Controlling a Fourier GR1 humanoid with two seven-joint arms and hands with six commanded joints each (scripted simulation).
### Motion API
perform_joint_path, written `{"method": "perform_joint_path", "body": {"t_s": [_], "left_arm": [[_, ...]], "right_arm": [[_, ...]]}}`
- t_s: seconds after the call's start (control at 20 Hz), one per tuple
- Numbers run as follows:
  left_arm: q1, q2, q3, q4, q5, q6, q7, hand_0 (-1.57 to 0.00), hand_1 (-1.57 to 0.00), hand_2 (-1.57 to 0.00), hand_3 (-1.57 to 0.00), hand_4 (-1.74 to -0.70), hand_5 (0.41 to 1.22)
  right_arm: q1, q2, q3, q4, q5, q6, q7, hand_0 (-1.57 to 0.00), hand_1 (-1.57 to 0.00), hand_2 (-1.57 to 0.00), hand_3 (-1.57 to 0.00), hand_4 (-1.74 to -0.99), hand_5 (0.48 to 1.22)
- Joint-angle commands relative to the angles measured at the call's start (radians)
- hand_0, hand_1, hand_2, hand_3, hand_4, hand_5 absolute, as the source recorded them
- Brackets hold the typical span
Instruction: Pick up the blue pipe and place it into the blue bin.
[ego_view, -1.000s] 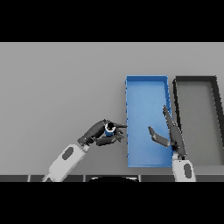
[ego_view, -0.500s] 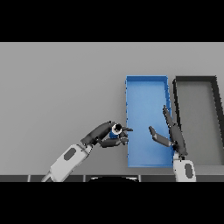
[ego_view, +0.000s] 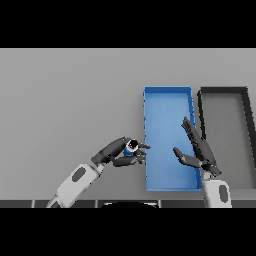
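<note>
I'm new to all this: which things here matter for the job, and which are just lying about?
For the job:
- blue pipe, held in the left robot hand
- blue bin

Just there:
- dark grey bin
- right robot hand, open over the blue bin

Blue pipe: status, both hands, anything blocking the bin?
Left hand shut on blue pipe, just outside blue bin's left wall. Right hand open over bin's right side. Nothing in the way.
</note>
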Motion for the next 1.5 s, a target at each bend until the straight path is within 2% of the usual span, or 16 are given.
{"method": "perform_joint_path", "body": {"t_s": [0.0, 0.15, 0.25, 0.35, 0.6, 0.7, 0.85, 1.0, 1.15, 1.45], "left_arm": [[0.008, 0.009, -0.002, -0.001, -0.002, -0.008, -0.014, -1.57, -1.57, -1.57, -1.44, -1.73, 1.221], [-0.003, -0.001, 0.0, 0.007, -0.012, 0.001, 0.003, -1.57, -1.57, -1.57, -1.44, -1.73, 1.221], [-0.001, -0.015, -0.006, 0.011, -0.014, 0.002, -0.001, -1.57, -1.57, -1.57, -1.44, -1.73, 1.221], [-0.008, -0.013, 0.0, 0.008, -0.014, 0.004, 0.013, -1.57, -1.57, -1.57, -1.44, -1.73, 1.221], [0.001, -0.003, -0.002, 0.019, -0.037, -0.004, -0.006, -1.57, -1.57, -1.57, -1.43, -1.73, 1.221], [-0.006, -0.018, -0.006, 0.02, -0.038, -0.006, 0.002, -1.57, -1.57, -1.57, -1.44, -1.73, 1.221], [-0.007, -0.025, 0.004, 0.033, -0.036, -0.013, -0.008, -1.57, -1.57, -1.57, -1.44, -1.73, 1.221], [-0.009, -0.022, 0.014, 0.04, -0.026, -0.033, -0.037, -1.57, -1.57, -1.57, -1.48, -1.73, 1.221], [-0.022, -0.017, 0.029, 0.039, 0.002, -0.058, -0.023, -1.57, -1.57, -1.57, -1.51, -1.73, 1.221], [-0.014, -0.014, 0.034, 0.032, 0.027, -0.09, -0.004, -1.57, -1.57, -1.57, -1.47, -1.72, 1.221]], "right_arm": [[-0.005, -0.028, -0.006, -0.034, -0.059, 0.033, 0.041, 0.0, 0.0, 0.0, 0.0, -1.203, 0.573], [-0.088, -0.11, 0.021, -0.104, -0.156, 0.118, 0.154, 0.0, 0.0, 0.0, 0.0, -1.25, 0.532], [-0.137, -0.15, 0.048, -0.153, -0.19, 0.151, 0.206, 0.0, 0.0, 0.0, 0.0, -1.274, 0.518], [-0.178, -0.171, 0.084, -0.203, -0.234, 0.184, 0.244, 0.0, 0.0, 0.0, 0.0, -1.297, 0.523], [-0.308, -0.205, 0.152, -0.24, -0.307, 0.228, 0.34, 0.0, 0.0, 0.0, 0.0, -1.297, 0.526], [-0.371, -0.206, 0.179, -0.229, -0.306, 0.244, 0.369, 0.0, 0.0, 0.0, 0.0, -1.303, 0.532], [-0.442, -0.164, 0.238, -0.195, -0.279, 0.269, 0.393, 0.0, 0.0, 0.0, 0.0, -1.282, 0.53], [-0.51, -0.128, 0.275, -0.164, -0.294, 0.282, 0.424, 0.0, 0.0, 0.0, 0.0, -1.251, 0.535], [-0.552, -0.098, 0.299, -0.126, -0.278, 0.283, 0.458, 0.0, 0.0, 0.0, 0.0, -1.226, 0.52], [-0.653, -0.016, 0.332, -0.021, -0.266, 0.299, 0.486, -0.01, -0.04, -0.07, -0.01, -1.241, 0.516]]}}
